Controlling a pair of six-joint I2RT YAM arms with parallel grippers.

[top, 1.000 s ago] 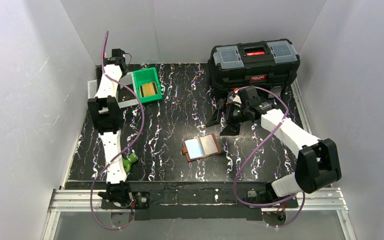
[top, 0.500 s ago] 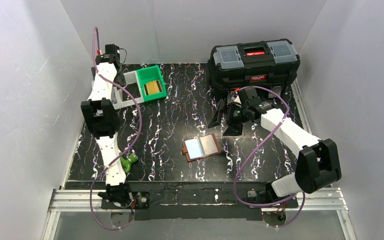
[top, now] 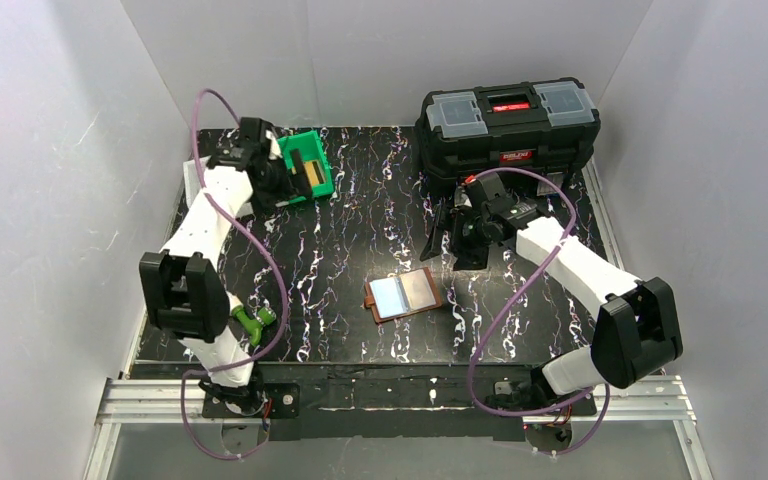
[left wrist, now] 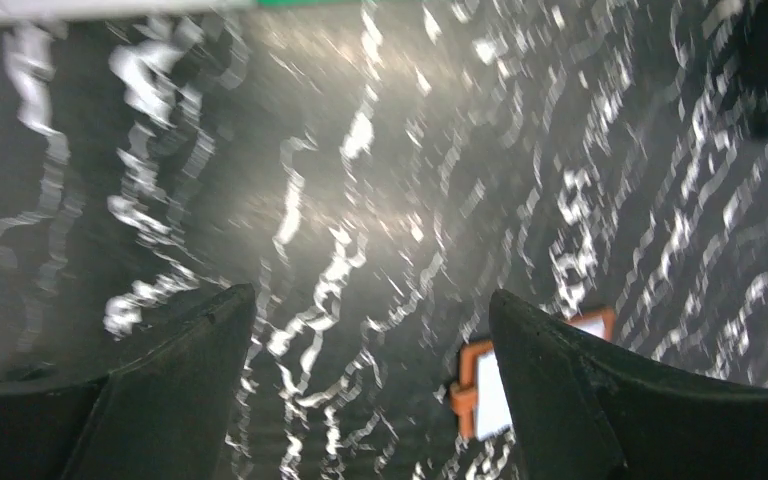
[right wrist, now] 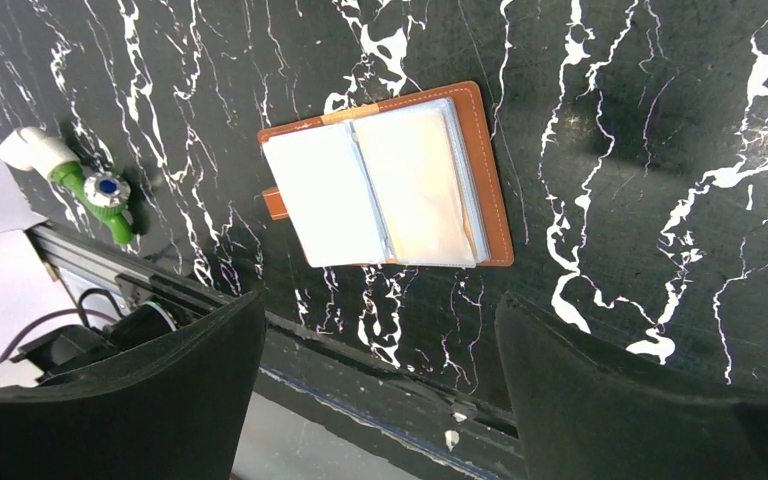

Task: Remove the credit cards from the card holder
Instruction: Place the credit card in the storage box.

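Observation:
The card holder [top: 404,294] lies open on the black marbled table, brown outside with glossy pale pockets. It shows whole in the right wrist view [right wrist: 390,180], and its corner shows behind a finger in the blurred left wrist view [left wrist: 475,385]. I cannot tell separate credit cards in the pockets. My left gripper [top: 285,178] is open and empty at the back left beside the green bin; its jaws [left wrist: 370,300] stand wide apart. My right gripper [top: 450,240] is open and empty above the table, behind and right of the holder; its jaws [right wrist: 382,300] are wide apart.
A big black toolbox [top: 508,120] stands at the back right, close behind my right gripper. A green bin [top: 310,150] at the back left holds a flat tan thing. A green and white object [top: 252,322] lies near the left arm's base, seen too in the right wrist view [right wrist: 80,175].
My left arm has swung from over the bins at the back left corner toward the table's middle, its gripper now by the green bin. My right arm has barely moved.

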